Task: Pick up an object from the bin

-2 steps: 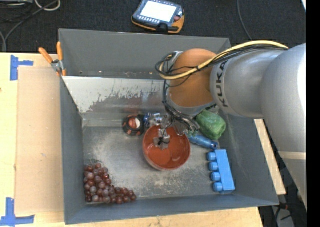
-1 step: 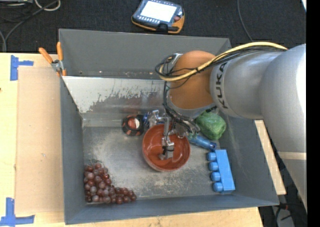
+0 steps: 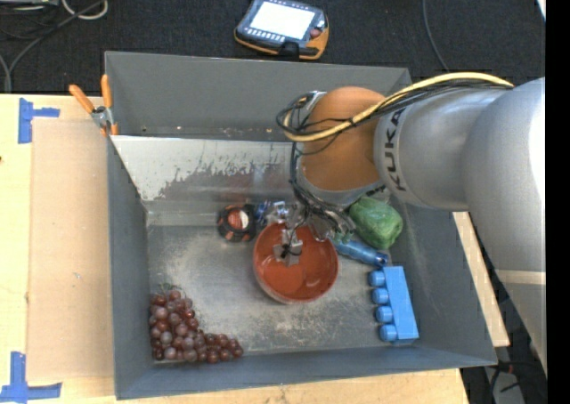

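Silver KUKA-marked arm point(image 3: 463, 149) wears orange cover point(image 3: 343, 140), looped cables point(image 3: 307, 122).

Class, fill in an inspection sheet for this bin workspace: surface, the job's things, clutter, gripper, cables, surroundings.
Surface: bin, grey metal, floor scuffed, whitish streaks on the back wall.
Job's things: red bowl, upright mid-bin, under the gripper.
Clutter: green lump and blue stick right of the bowl; blue block with studs further right; grapes, dark red, heaped in the view's bottom-left corner; small ball, orange and black, left of the bowl.
Gripper: gripper down over the bowl's middle; contact cannot be told.
Cables: wrist cables, yellow and black, looped on the arm; floor cables behind the bin.
Surroundings: pendant on the dark floor behind the bin.
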`<act>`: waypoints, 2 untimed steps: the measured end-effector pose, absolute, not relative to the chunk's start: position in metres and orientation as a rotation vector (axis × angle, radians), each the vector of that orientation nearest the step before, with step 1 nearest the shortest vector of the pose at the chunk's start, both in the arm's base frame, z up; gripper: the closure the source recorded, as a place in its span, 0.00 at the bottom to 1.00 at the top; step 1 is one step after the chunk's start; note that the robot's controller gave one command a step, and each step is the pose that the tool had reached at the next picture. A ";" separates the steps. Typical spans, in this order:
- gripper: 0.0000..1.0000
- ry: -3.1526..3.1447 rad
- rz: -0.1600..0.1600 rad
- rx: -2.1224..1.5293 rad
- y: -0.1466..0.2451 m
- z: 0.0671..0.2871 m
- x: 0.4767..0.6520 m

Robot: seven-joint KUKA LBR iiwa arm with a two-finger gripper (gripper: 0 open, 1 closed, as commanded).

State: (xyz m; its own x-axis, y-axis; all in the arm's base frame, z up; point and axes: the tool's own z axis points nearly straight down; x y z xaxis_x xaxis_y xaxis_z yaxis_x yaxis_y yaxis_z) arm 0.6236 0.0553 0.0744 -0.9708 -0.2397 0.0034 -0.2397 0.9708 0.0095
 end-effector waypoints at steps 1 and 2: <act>1.00 -3.114 -0.014 0.378 0.055 0.074 0.624; 1.00 -3.110 -0.013 0.377 0.061 0.169 0.616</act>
State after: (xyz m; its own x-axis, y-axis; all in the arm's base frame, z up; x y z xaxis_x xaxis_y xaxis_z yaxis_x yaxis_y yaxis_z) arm 0.6162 0.0607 0.1691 -0.9710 -0.2391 0.0081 -0.2390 0.9710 0.0092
